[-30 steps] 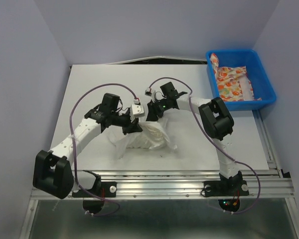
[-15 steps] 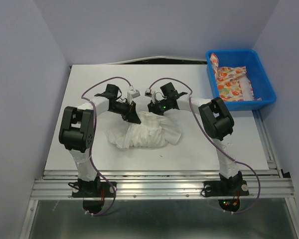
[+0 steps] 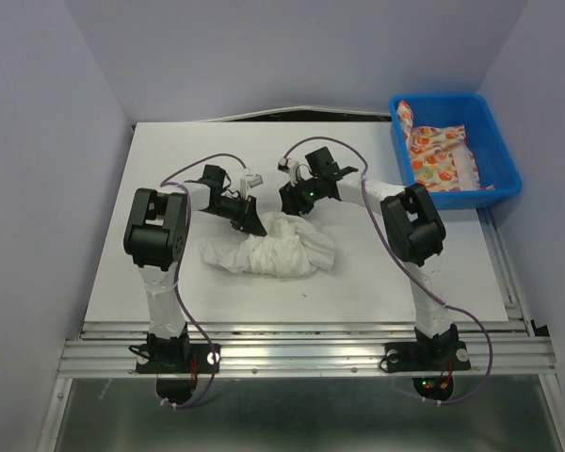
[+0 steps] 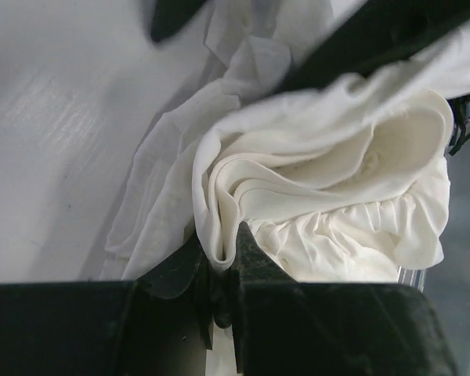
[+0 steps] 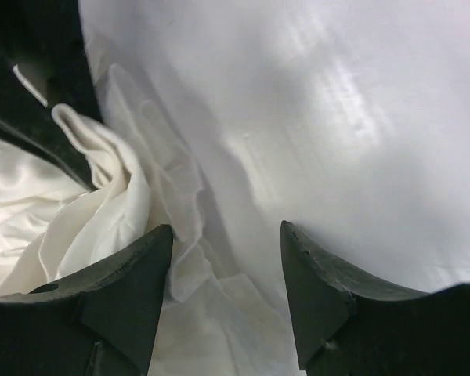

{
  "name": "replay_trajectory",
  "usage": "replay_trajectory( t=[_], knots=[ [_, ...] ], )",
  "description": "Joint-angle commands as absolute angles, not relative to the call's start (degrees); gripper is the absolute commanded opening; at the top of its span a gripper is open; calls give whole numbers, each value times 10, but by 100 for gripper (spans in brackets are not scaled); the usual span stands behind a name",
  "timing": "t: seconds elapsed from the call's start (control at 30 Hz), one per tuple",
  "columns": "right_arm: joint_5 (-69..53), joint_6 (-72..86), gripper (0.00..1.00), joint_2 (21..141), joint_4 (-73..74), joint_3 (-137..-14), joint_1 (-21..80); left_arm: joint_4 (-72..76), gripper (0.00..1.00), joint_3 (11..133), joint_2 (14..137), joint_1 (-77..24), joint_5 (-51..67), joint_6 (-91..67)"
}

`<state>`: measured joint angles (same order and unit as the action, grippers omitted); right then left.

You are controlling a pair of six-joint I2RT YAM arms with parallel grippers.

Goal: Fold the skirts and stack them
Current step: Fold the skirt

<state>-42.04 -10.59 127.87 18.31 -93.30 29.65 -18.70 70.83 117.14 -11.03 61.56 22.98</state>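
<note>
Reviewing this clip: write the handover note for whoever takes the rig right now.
Left gripper: shut on a fold of the white skirt.
Right gripper: open above the skirt's edge, holding nothing.
White skirt: bunched on the table, not folded.
Printed skirt: crumpled in the blue bin.
Done: nothing folded or stacked.
Left: flatten and fold the white skirt, fetch and fold the printed one, stack both.

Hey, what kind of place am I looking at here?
Most likely a robotics lab test cell, not a home: plain walls box in a white table, the left arm and right arm are bolted to an aluminium rail at its near edge, and a blue bin sits in the far corner.
</note>
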Motion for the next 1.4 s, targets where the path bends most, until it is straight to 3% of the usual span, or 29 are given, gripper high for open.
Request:
replay_trajectory(
  t=[0.0, 0.23, 0.47, 0.93, 1.03, 1.07, 1.13, 1.2, 1.23, 1.27, 1.37],
  knots=[
    [-329, -73, 64, 1262, 203, -1020, 239, -174, 6, 681, 1168, -108, 591, 243],
    [-347, -60, 70, 1233, 237, -1077, 197, -175, 11, 687, 1183, -106, 598, 232],
    [-493, -4, 76, 1130, 200, -972, 223, -183, 17, 709, 1215, -97, 612, 211],
    [-505, -54, 84, 1155, 199, -851, 284, -289, 12, 780, 1289, -74, 663, 263],
    [-498, -45, 72, 1167, 171, -826, 290, -287, 13, 787, 1293, -70, 660, 256],
    [-489, -29, 54, 1168, 156, -818, 290, -287, 17, 787, 1294, -70, 659, 256],
    [-460, -21, 33, 1178, 116, -806, 290, -285, 24, 786, 1288, -69, 656, 255],
    [-445, -11, 19, 1193, 115, -813, 290, -276, 27, 782, 1277, -67, 653, 252],
    [-426, -7, 14, 1201, 114, -816, 290, -272, 28, 777, 1270, -64, 650, 251],
    [-422, -2, 7, 1215, 114, -818, 290, -266, 38, 773, 1253, -61, 647, 242],
    [-421, 32, 4, 1233, 113, -824, 290, -253, 52, 779, 1202, -33, 628, 229]
  ],
)
